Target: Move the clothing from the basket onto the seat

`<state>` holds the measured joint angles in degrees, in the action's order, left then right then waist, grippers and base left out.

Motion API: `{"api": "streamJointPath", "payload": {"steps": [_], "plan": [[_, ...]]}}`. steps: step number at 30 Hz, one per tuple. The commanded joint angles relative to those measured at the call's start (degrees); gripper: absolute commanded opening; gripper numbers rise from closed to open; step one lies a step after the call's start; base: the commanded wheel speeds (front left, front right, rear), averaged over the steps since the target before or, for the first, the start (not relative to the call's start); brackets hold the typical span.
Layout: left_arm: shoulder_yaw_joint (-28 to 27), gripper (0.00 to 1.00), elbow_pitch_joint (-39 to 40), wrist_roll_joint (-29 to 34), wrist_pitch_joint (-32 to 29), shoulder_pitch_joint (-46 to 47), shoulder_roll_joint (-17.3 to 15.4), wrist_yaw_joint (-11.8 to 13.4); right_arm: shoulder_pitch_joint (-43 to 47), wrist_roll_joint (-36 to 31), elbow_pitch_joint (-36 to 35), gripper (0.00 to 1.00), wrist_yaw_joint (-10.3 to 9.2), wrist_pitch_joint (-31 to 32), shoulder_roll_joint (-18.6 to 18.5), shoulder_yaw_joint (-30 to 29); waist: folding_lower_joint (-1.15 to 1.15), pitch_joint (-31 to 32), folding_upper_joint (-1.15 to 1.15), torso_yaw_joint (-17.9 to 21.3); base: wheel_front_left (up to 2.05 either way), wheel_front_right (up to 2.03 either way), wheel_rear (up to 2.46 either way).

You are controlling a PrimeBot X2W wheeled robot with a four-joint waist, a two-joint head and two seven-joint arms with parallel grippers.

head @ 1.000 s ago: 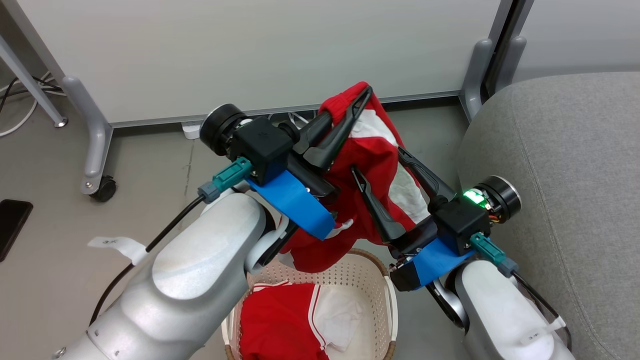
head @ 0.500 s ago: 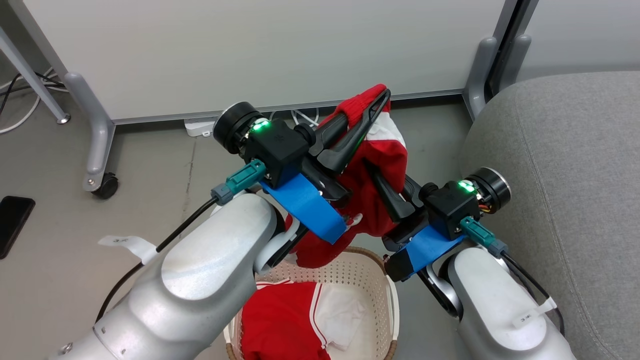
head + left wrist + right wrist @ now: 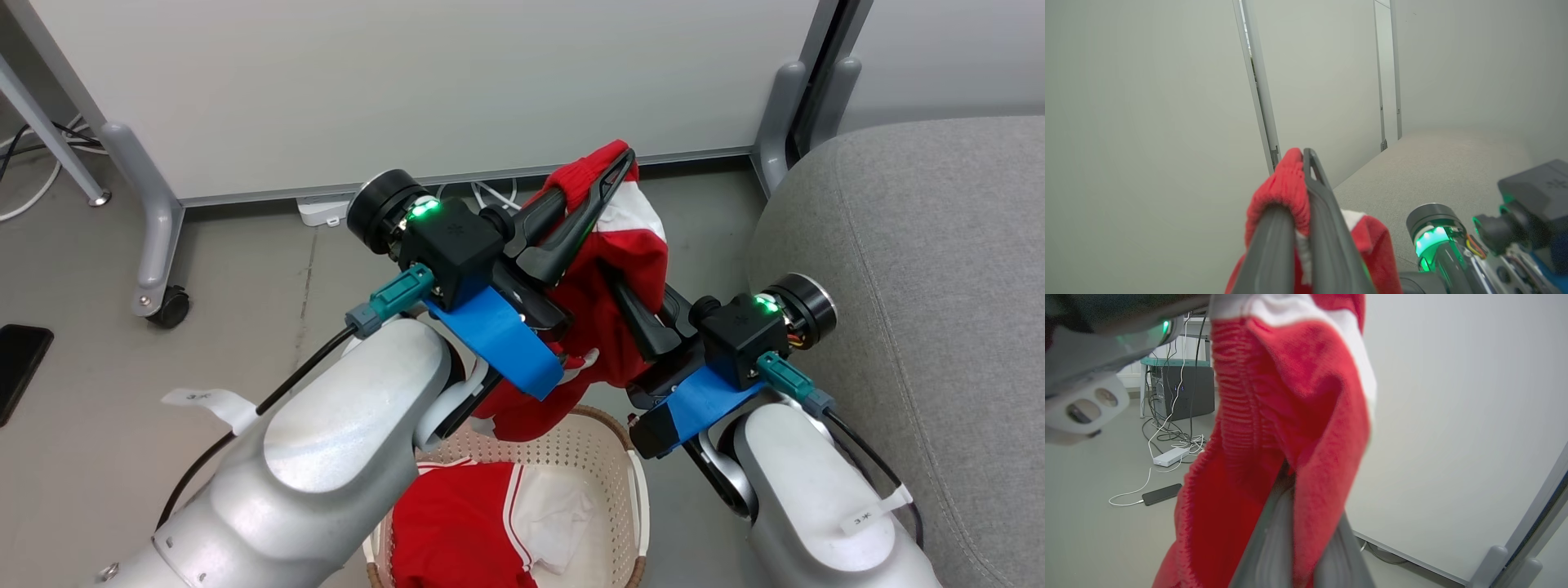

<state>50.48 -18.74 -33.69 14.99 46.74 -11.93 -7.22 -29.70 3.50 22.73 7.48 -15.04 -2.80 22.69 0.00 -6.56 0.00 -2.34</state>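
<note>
**Desk:** Where does the job stand?

**Operator:** One red garment (image 3: pixel 645 253) hangs above the laundry basket (image 3: pixel 563 451). My left gripper (image 3: pixel 618 163) is pinched tight on its ribbed waistband, and my right gripper (image 3: pixel 641 310) is clamped on a fold lower down. Neither piece has reached the grey sofa (image 3: pixel 922 269) at my right. A second red-and-white garment (image 3: pixel 457 523) lies in the basket, so I judge the task less than half done: one carry under way, another to come.

**Desk:** Any writing to report?

**Operator:** A white tag (image 3: pixel 200 399) on each forearm (image 3: pixel 326 457) bears small marks, too tiny for me to read. No brand name shows.
</note>
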Motion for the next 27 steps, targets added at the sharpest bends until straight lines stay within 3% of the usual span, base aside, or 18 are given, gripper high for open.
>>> {"api": "streamJointPath", "payload": {"steps": [1, 12, 13, 14, 27], "plan": [[-0.3, 0.0, -0.1, 0.4, 0.3, -0.5, 0.0, -0.4, 0.4, 0.3, -0.3, 0.0, 0.03, -0.2, -0.2, -0.1, 0.0, 0.0, 0.0, 0.0, 0.0, 0.0, 0.0], [-0.2, 0.0, -0.9, -0.1, 0.3, -1.3, 0.1, -0.3, 1.1, 0.8, -0.8, 0.0, 0.03, -0.2, -0.2, -0.4, 0.0, 0.3, 0.0, 0.1, 0.0, 0.0, 0.0], [-0.1, 0.64, -1.3, -0.1, 0.3, -1.3, 0.1, -0.3, 1.1, 0.8, -0.8, 0.0, 0.03, -0.2, -0.2, -0.4, 0.0, 0.4, 0.0, 0.2, 0.0, 0.0, 0.0], [0.0, 1.0, -1.5, -0.1, 0.3, -1.2, 0.1, -0.3, 1.1, 0.8, -0.8, 0.0, 0.03, -0.2, -0.2, -0.5, 0.0, 0.4, 0.0, 0.2, 0.0, 0.0, 0.0], [1.4, 1.0, -2.6, -0.9, 0.3, -2.1, -0.5, -0.2, 0.6, 1.4, -2.2, 0.0, 0.03, -0.2, -0.2, -4.8, 0.0, -0.8, 0.0, 0.4, 0.0, 0.0, 0.0]]}}
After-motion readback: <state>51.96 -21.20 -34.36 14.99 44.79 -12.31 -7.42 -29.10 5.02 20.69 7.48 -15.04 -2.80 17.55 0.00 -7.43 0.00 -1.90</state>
